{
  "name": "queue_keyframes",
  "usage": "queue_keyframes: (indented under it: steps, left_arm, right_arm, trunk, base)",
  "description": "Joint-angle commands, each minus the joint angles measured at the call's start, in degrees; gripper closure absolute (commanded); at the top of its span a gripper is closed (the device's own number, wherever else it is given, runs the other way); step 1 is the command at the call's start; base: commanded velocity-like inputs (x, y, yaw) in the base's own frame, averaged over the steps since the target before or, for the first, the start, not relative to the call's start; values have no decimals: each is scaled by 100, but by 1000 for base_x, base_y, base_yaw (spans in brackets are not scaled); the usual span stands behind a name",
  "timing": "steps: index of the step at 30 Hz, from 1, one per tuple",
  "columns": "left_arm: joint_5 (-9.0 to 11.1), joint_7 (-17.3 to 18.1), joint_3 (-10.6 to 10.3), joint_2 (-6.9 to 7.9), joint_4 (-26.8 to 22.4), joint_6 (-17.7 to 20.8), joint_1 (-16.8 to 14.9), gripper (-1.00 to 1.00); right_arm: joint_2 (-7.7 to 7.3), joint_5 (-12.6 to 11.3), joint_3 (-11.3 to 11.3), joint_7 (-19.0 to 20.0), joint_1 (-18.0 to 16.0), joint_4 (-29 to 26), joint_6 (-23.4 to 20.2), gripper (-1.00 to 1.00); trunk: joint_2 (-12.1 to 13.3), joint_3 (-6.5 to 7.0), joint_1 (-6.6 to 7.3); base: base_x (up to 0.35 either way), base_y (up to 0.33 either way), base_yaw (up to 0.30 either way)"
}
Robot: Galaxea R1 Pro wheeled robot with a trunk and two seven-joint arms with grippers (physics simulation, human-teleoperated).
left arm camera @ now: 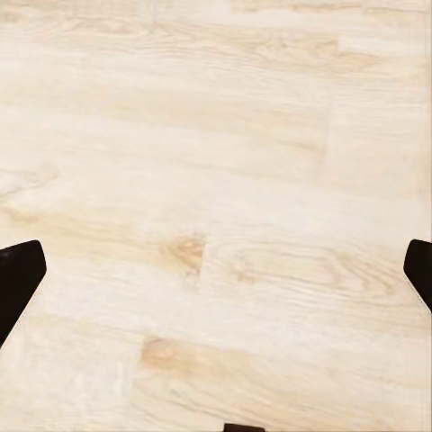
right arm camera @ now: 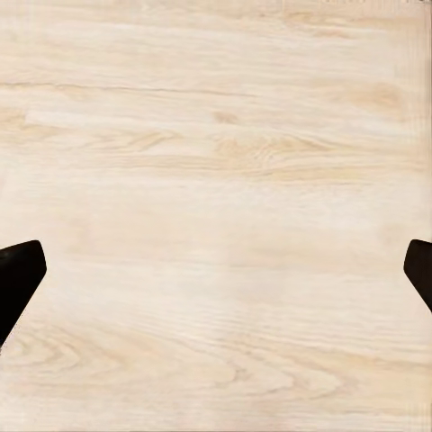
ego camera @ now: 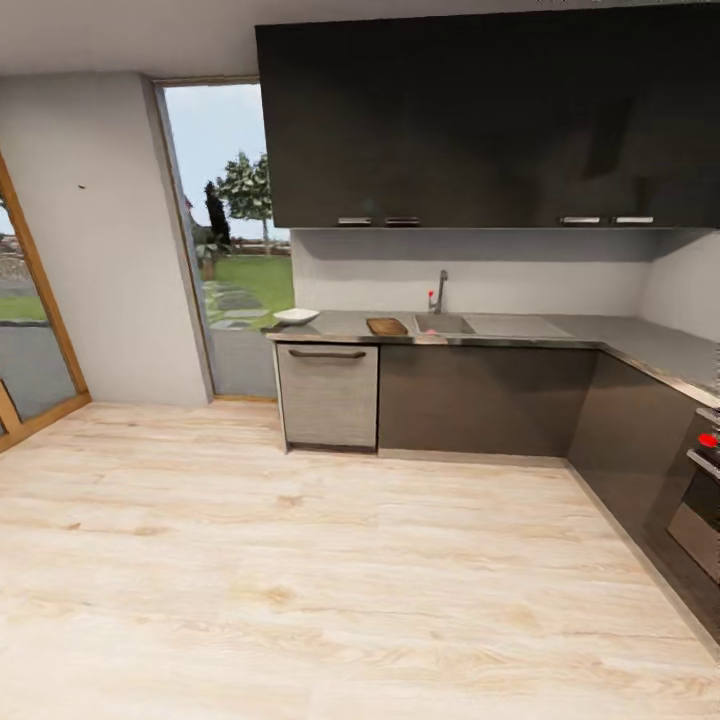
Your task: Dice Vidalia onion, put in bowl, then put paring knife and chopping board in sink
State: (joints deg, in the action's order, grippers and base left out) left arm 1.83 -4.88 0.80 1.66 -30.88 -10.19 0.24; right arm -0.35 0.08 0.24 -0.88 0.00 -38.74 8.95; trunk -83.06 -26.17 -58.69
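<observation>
Both grippers, left (left arm camera: 216, 270) and right (right arm camera: 216, 270), hang spread and empty over the wood floor (ego camera: 300, 560), so nothing looks begun: chopping board (ego camera: 387, 326), bowl (ego camera: 296, 316) and sink (ego camera: 444, 324) wait across the kitchen.

Light wood plank floor (ego camera: 300, 560) across the foreground. Dark upper cabinets (ego camera: 480, 120) with small metal handles. Grey dishwasher front (ego camera: 328, 395) with a dark handle, under the left end. Oven (ego camera: 700, 500) with a red knob at far right. Tall window (ego camera: 235, 230) onto lawn and trees.

Countertop (ego camera: 640, 340): bowl (ego camera: 296, 316), chopping board (ego camera: 387, 326).
</observation>
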Motion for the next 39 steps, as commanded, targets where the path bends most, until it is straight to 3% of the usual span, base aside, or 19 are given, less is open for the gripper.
queue_keyframes:
  steps: [1,19,39]
  left_arm:
    - [19,-13,-8,1,-6,-10,2,-100]
    - [19,-13,-18,1,-6,-13,2,-100]
    - [15,-22,-2,1,-9,-18,2,-100]
  right_arm:
    - [0,1,3,-9,0,-3,10,-100]
    - [7,1,3,-9,0,25,10,-100]
    - [9,1,3,-9,0,106,10,-100]
  trunk:
    - [-2,2,-3]
    - [-2,92,-3]
    - [-2,96,-3]
  base:
    - [290,133,-217]
    - [291,55,-202]
    - [289,0,49]
